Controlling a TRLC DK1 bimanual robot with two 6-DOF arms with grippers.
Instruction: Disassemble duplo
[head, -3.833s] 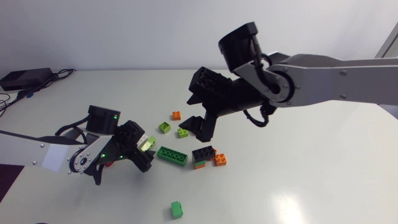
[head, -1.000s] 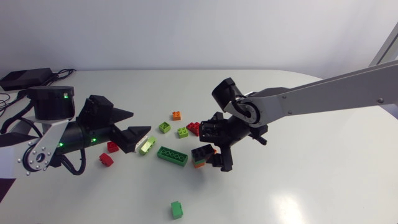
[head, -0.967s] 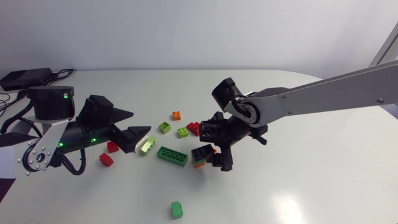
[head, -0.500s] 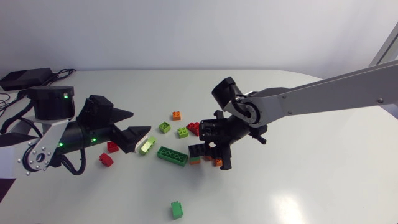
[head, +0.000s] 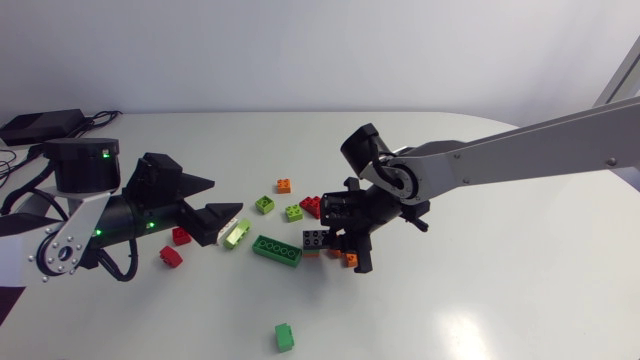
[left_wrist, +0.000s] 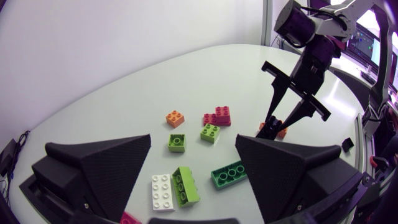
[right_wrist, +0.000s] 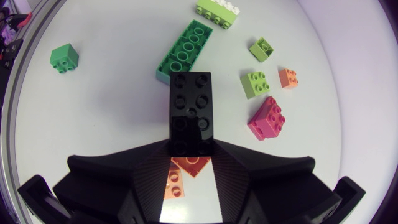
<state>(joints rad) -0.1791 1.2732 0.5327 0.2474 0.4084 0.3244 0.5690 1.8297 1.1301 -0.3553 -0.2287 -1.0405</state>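
A black duplo brick (right_wrist: 190, 102) stacked on a green and an orange one (right_wrist: 185, 176) lies on the white table (head: 480, 290). My right gripper (right_wrist: 191, 150) is shut on the near end of this stack, and the black brick sticks out ahead of the fingers. In the head view the right gripper (head: 341, 240) sits over the stack (head: 318, 240) at mid-table. My left gripper (left_wrist: 193, 168) hangs open at the left, above a white brick (left_wrist: 162, 190) beside a lime one (left_wrist: 186, 185), holding nothing.
A long green brick (head: 276, 250) lies just left of the stack. Two lime bricks (head: 294, 212), a small orange one (head: 284, 185) and a red one (head: 312, 206) lie behind it. Two red bricks (head: 169, 256) lie under my left arm; a small green brick (head: 284, 336) sits near the front.
My right gripper has closed onto the black, green and orange stack, which shifted left and turned. The left arm has risen.
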